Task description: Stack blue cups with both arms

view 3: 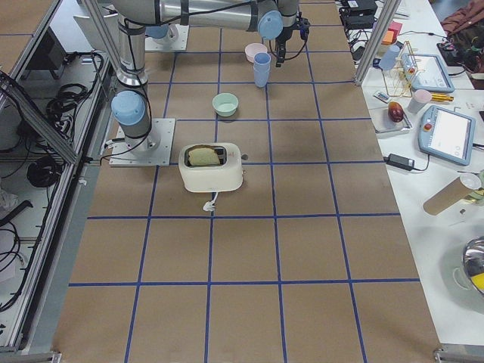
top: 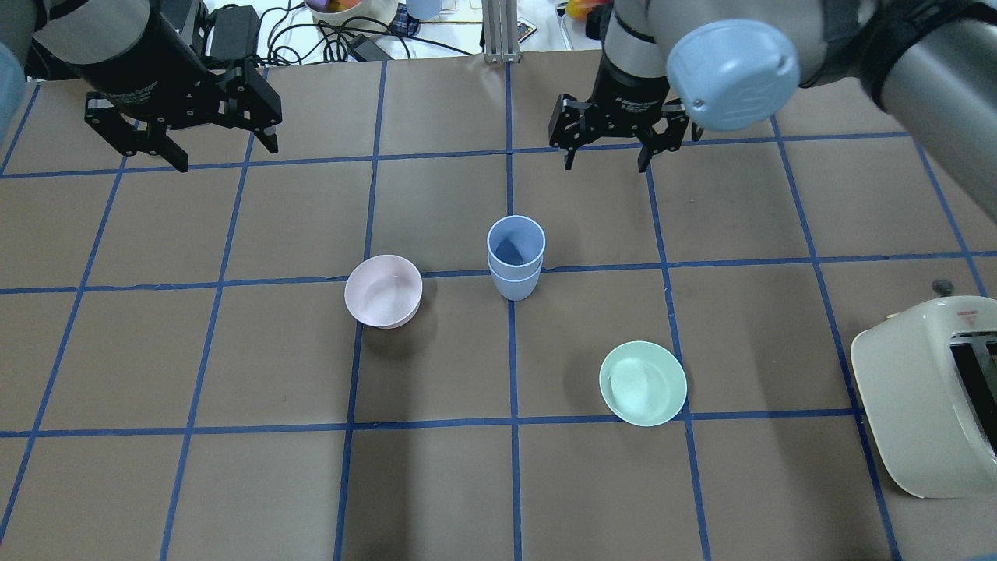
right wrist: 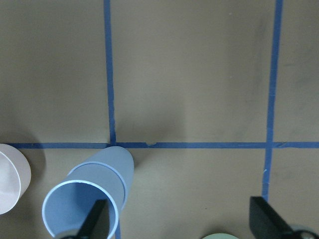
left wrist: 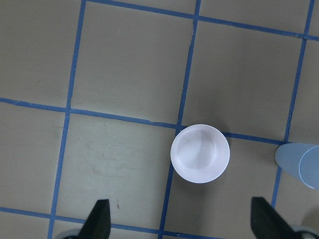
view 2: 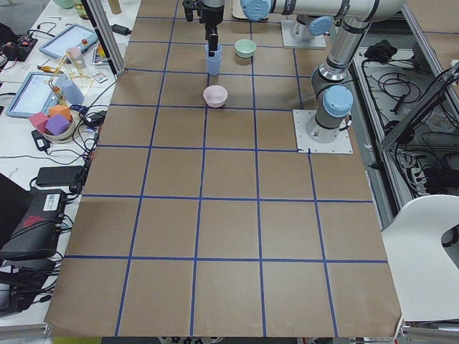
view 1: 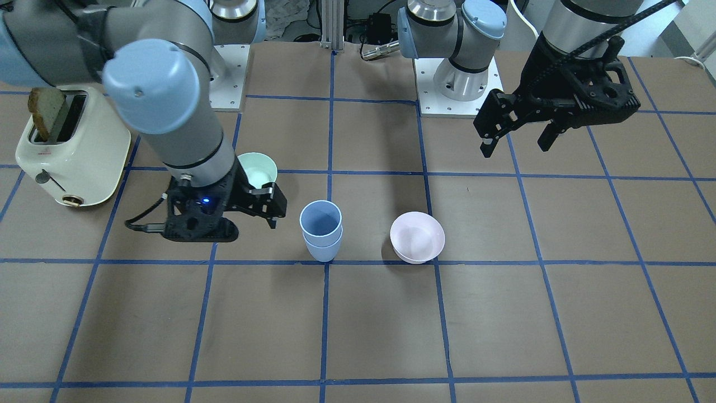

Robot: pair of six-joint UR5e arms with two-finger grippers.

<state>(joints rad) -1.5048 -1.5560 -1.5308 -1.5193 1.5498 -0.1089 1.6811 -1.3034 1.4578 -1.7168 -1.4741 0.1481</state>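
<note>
The two blue cups (top: 514,257) stand nested, one inside the other, upright on the table's middle; they also show in the front view (view 1: 321,229). My right gripper (top: 606,164) is open and empty, hovering beyond and to the right of the stack, apart from it. In its wrist view the stack (right wrist: 89,199) sits at lower left by one fingertip (right wrist: 94,221). My left gripper (top: 226,156) is open and empty, raised over the far left of the table. Its wrist view shows the stack (left wrist: 301,167) at the right edge.
A pale pink bowl (top: 383,291) sits just left of the stack. A mint-green bowl (top: 642,382) sits nearer the robot on the right. A cream toaster (view 1: 72,148) holding a bread slice (view 1: 47,112) stands at the robot's right edge. Blue tape lines grid the brown table.
</note>
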